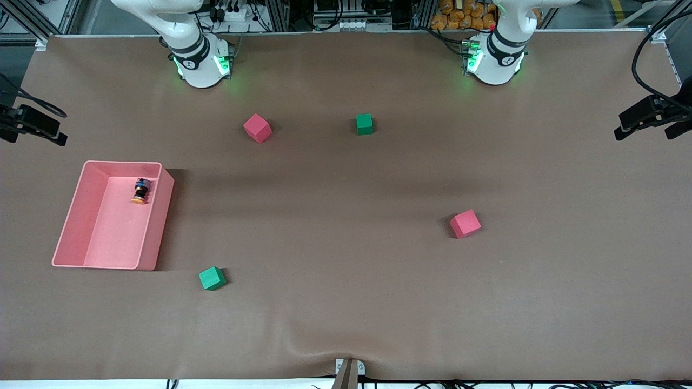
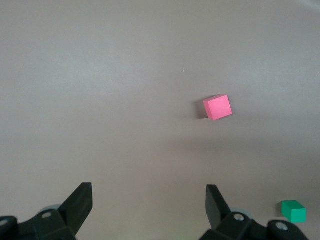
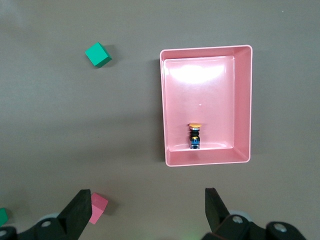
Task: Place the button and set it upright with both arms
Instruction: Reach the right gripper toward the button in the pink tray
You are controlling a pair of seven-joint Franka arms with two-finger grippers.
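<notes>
The left end effector [image 2: 147, 207] hangs high over the worktop [image 1: 346, 302] with its fingers spread wide and nothing between them; its wrist view looks down on a pink-red cube [image 2: 217, 107] and a green cube [image 2: 293, 211]. The right end effector [image 3: 147, 210] is equally wide and empty, raised over the right arm's end of the worktop, looking down on a pink bin [image 3: 243, 105]. Both arms wait, reached out wide from their green-lit bases, so the front view shows their lower links and, at its side edges, both end effectors. The button [image 1: 141, 190] lies on its side in the bin, by the wall nearest the bases. Only the front view shows all four cubes at once.
</notes>
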